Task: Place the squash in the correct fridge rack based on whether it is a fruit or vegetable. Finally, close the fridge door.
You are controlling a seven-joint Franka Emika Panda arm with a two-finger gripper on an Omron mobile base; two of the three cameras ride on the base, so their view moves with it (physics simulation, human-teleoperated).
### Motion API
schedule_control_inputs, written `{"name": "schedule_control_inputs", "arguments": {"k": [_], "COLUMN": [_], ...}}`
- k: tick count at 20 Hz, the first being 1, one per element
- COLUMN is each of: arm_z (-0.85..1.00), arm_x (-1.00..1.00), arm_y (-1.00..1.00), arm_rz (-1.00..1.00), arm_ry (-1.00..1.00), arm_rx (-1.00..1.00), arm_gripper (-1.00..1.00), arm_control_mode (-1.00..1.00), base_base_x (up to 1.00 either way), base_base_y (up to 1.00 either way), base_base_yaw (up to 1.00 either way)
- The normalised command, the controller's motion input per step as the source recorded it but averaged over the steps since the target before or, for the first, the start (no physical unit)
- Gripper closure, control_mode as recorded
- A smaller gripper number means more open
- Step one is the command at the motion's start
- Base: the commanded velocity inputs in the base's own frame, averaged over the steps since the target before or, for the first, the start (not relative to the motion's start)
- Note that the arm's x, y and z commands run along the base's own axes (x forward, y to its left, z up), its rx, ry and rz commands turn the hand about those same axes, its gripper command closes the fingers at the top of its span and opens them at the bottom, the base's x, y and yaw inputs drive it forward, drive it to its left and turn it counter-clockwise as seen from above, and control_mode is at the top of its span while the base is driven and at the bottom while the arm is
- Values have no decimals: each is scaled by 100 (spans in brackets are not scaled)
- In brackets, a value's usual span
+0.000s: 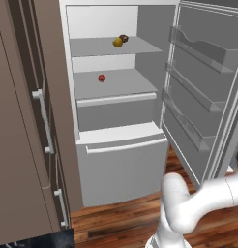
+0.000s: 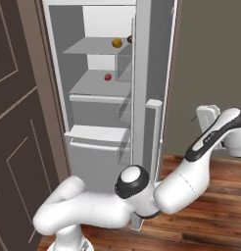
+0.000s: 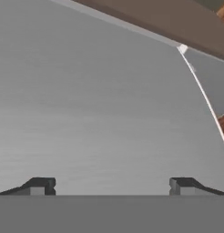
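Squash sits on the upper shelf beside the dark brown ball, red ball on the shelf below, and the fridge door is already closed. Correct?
Not quite. The squash, brown ball and red ball lie as you say, but the fridge door stands open, as the left base view shows.

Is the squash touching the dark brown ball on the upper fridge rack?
Cannot tell. In the left base view the squash overlaps the dark brown ball behind it on the fridge rack, with no gap showing, but overlap alone doesn't prove contact.
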Motion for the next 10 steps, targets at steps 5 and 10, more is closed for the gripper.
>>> {"name": "schedule_control_inputs", "arguments": {"k": [5,10], "arm_z": [-14,-35], "arm_x": [52,-17], "arm_y": [5,72], "arm_rz": [9,18], "arm_ry": [0,-1], "arm_rx": [12,3], "arm_gripper": [-100,-100], "arm_control_mode": [-100,-100], "base_base_x": [0,0], "base_base_y": [0,0], "base_base_yaw": [0,0]}}
